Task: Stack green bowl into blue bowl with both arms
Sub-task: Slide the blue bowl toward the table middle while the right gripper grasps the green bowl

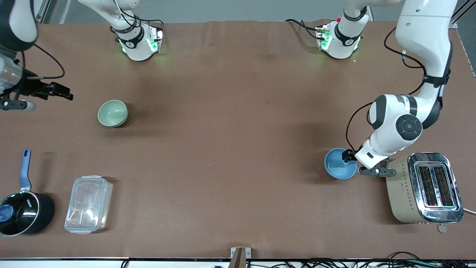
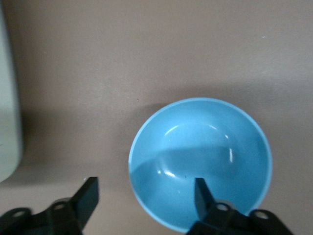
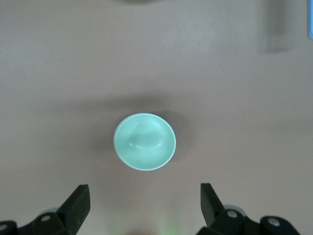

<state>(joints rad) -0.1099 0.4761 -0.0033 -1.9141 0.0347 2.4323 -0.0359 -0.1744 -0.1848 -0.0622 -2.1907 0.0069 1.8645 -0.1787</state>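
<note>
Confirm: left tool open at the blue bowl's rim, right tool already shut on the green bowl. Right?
Not quite. The left tool is open at the rim of the blue bowl, as you say. But the right tool is open too, up in the air over the green bowl, which sits untouched on the table. The right wrist view shows it.

Two bowls: green bowl [image 1: 112, 113], blue bowl [image 1: 340, 163]. One saucepan [image 1: 23, 212], one clear container [image 1: 88, 204], one toaster [image 1: 425, 187], two arms.

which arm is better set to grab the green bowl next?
Right. The right gripper, jaws open, hangs high above the green bowl. The left gripper straddles the blue bowl rim by the toaster.
</note>
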